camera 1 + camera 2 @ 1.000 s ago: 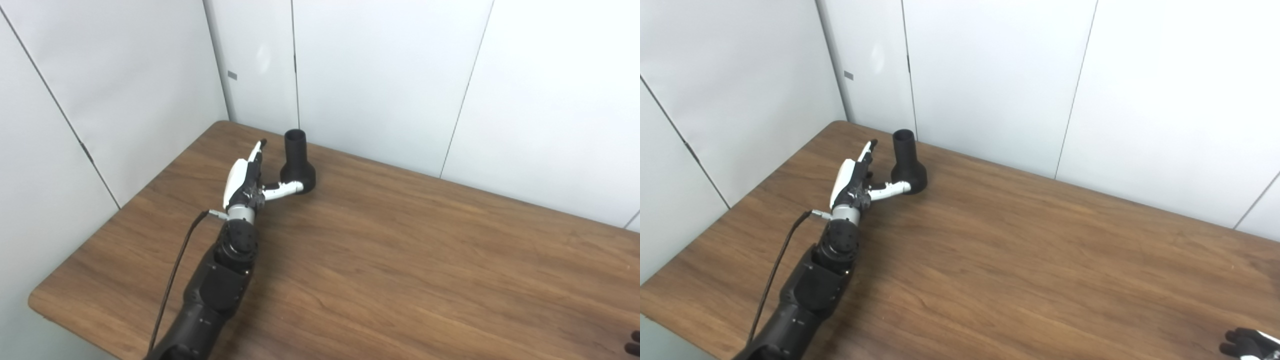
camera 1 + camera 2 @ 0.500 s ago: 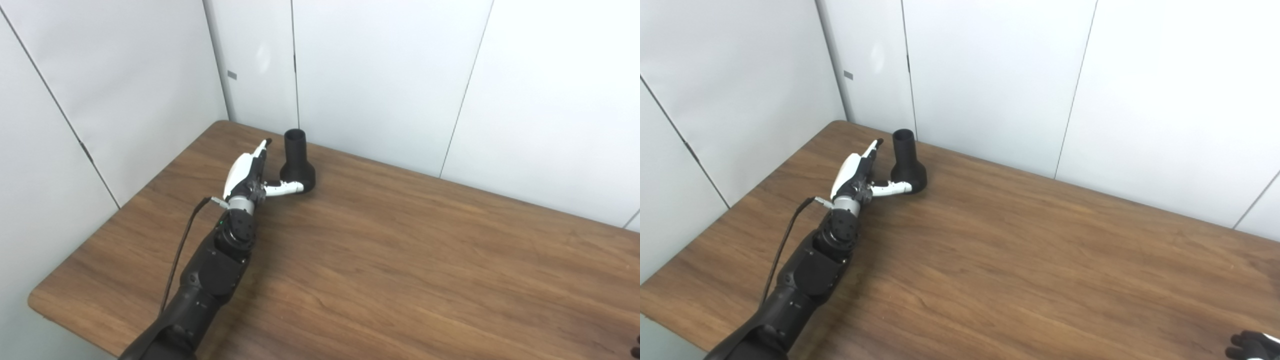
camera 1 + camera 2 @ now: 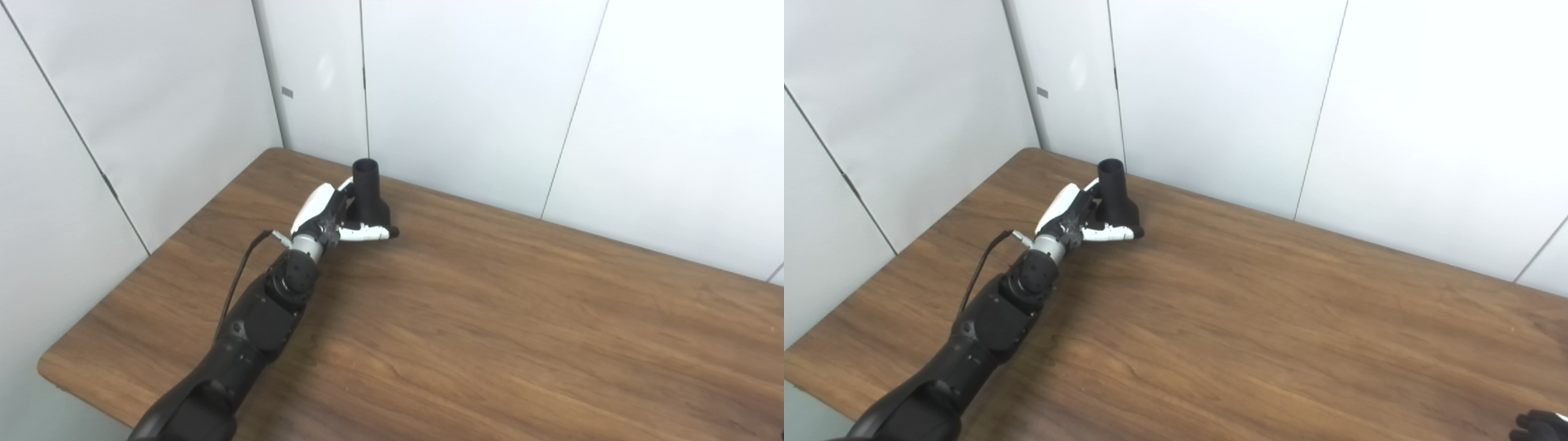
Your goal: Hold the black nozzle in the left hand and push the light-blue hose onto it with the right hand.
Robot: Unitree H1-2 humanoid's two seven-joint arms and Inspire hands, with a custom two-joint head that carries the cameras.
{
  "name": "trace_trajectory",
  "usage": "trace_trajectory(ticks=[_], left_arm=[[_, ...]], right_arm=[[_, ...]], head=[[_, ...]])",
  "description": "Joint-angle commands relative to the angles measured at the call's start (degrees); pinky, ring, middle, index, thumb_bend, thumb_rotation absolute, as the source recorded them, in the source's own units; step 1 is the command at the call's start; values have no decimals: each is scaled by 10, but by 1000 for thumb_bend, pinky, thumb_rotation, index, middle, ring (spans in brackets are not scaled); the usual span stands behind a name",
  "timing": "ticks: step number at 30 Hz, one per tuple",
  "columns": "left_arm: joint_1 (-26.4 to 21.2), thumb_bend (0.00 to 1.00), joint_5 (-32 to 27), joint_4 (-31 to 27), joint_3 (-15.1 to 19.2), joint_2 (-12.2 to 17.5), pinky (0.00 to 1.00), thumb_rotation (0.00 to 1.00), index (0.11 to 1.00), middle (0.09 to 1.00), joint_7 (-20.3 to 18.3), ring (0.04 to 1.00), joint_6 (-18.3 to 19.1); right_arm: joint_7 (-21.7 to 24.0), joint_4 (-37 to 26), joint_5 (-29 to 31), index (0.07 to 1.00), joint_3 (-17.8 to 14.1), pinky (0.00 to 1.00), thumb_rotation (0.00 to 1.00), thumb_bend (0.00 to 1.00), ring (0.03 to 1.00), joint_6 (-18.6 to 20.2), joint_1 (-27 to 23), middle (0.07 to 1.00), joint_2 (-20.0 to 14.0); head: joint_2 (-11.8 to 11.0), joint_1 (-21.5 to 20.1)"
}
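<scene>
My left robot hand (image 3: 327, 214) covers the near side of the black nozzle (image 3: 367, 195); can't tell if the fingers behind it touch. My right robot hand (image 3: 1540, 425) is cut off at the frame corner, pose unreadable. Bench (image 3: 490, 318) near edge cropped.

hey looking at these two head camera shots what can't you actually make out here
- Light-blue hose: in neither view, so its place is unknown.
- Right hand: only a dark sliver at the right eye view's bottom-right corner, cut off by the edge; open or shut cannot be told. Absent from the left eye view.
- Left hand on the black nozzle: the fingers behind the nozzle are hidden by it, so a firm grip cannot be confirmed.
</scene>
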Motion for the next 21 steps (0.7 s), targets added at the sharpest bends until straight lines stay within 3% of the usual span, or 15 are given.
trace_trajectory(ticks=[1,5,6,9,12,14,15,18,21], left_arm=[[-10,1000,-12,19,-2,0,828,341,950,908,-18,898,5],[-20,1000,-23,46,3,-1,839,307,955,908,-18,903,6],[-21,1000,-23,50,3,-1,772,304,957,913,-16,890,9],[-28,1000,-32,74,9,-5,791,257,958,925,-12,912,6],[-34,1000,-42,101,15,-8,732,200,948,928,-8,901,-9],[-37,1000,-35,115,7,-5,756,180,937,918,-7,908,-16],[-38,1000,-26,119,-2,-1,839,186,929,906,-6,912,-16],[-34,1000,11,114,-30,8,959,195,908,880,4,919,-7],[-33,1000,49,112,-58,16,996,210,886,849,20,893,0]], right_arm=[[2,-20,4,544,-6,434,489,616,566,-6,-6,591,-10],[0,-21,-3,543,-6,437,472,627,567,-8,-4,591,-11],[1,-20,-3,544,-5,434,480,616,566,-10,-4,591,-12],[2,-21,-4,543,-6,437,482,615,565,-9,-3,589,-13],[2,-25,-6,545,-4,440,482,625,567,-2,-2,591,-13],[3,-26,-6,547,-3,439,483,627,568,-2,-2,593,-14],[4,-27,-5,548,-3,441,477,614,571,-3,-1,595,-14],[4,-27,-6,552,-3,444,468,603,574,-3,-1,599,-14],[5,-27,-3,555,-3,447,470,609,577,-5,-1,601,-13]], head=[[0,-1],[2,-4],[2,-4],[4,-8],[5,-11],[5,-12],[5,-12],[6,-14],[6,-14]])
